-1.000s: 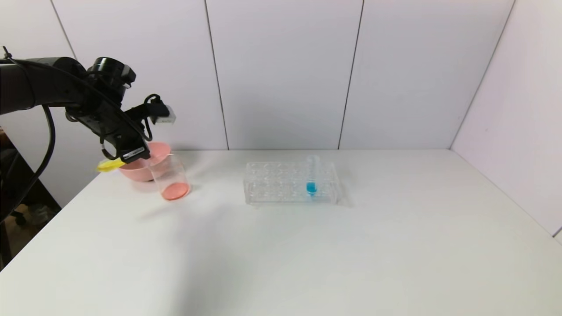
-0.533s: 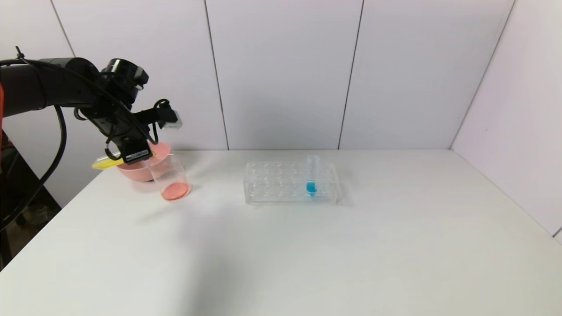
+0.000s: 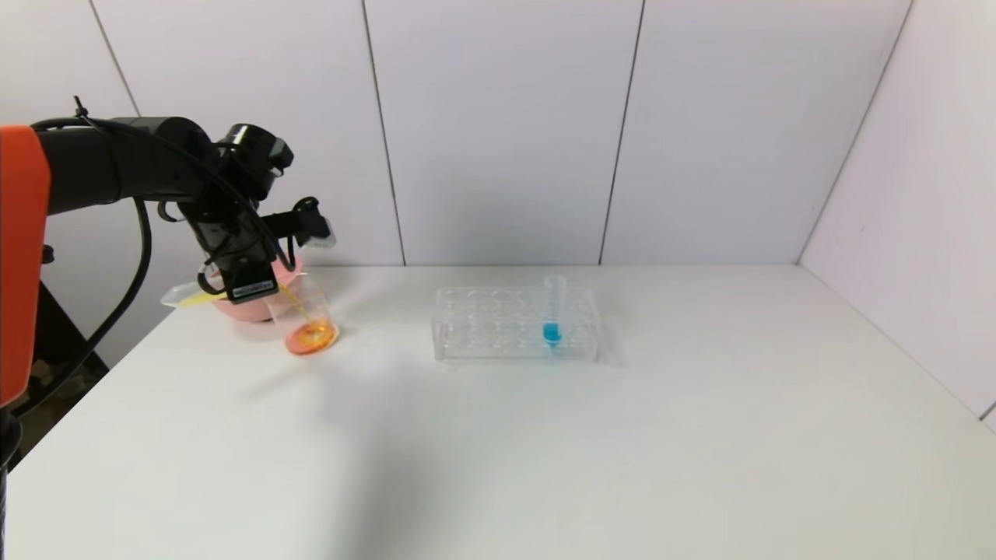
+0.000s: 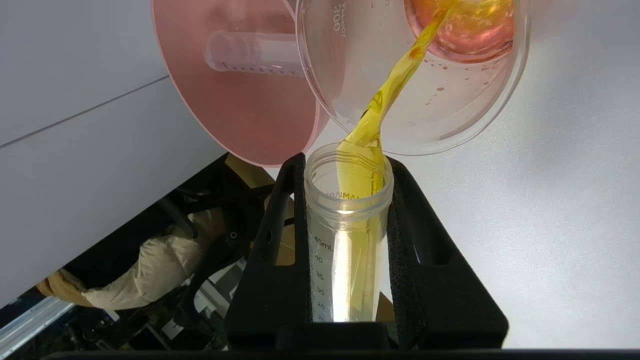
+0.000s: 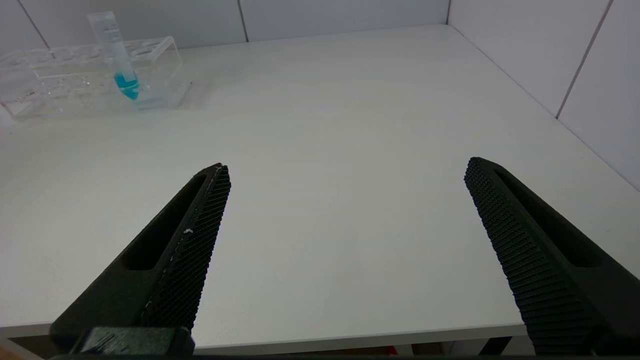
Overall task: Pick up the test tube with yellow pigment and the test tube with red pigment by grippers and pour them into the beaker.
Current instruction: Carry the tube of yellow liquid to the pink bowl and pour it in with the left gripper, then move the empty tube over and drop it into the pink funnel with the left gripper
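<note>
The left gripper [image 4: 345, 165] clamps the test tube with yellow pigment [image 4: 347, 240], tipped and streaming into the beaker [image 4: 450, 110].

The right gripper [image 5: 347, 172] hangs over the white table [image 5: 350, 100], its two black ribbed fingers [image 5: 200, 225] spread wide apart. Far off, a clear rack [image 5: 60, 85] holds an upright tube [image 5: 117, 55] with blue liquid.

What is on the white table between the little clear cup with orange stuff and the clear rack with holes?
Nothing: in the head view, only bare white table lies between the clear beaker and the clear tube rack.
</note>
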